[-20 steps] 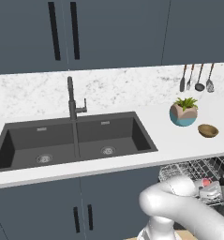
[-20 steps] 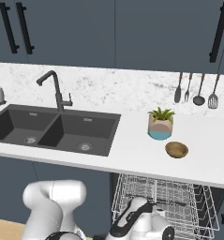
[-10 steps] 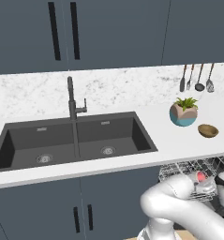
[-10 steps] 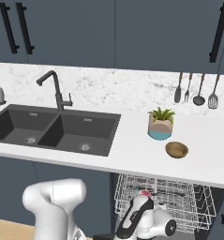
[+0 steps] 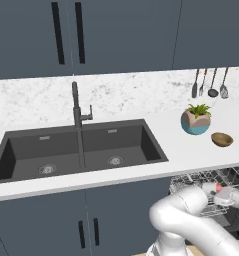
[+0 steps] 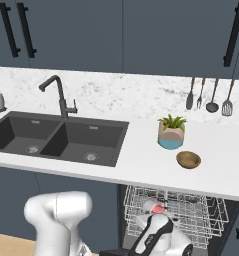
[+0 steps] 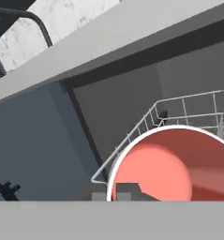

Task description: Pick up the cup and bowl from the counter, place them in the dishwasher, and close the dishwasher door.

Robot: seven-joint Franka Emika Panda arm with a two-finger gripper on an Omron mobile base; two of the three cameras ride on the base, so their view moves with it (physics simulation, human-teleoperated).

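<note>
My gripper (image 7: 125, 191) is shut on the rim of the cup (image 7: 155, 171), which is white outside and red inside. It hangs at the near left corner of the dishwasher's silver wire rack (image 7: 153, 117). The cup's red spot (image 5: 219, 188) shows at the end of my white arm over the pulled-out rack (image 5: 191, 181), and the cup (image 6: 159, 207) shows again in the right base view over the rack (image 6: 201, 212). A brown bowl (image 5: 222, 139) sits on the white counter (image 5: 156, 170) above the rack, right of the sink; the bowl (image 6: 188, 159) is apart from my hand. The dishwasher door is hidden below the arm.
A potted plant (image 5: 196, 120) stands just behind the bowl. Utensils (image 6: 208, 95) hang on the backsplash. The dark double sink (image 5: 76, 150) with its black tap (image 5: 77, 105) lies to the left. Blue-grey cabinets with black handles (image 5: 88, 232) flank the dishwasher opening.
My hand has moved only a little with the cup, staying over the rack. The bowl and plant have stayed put.
</note>
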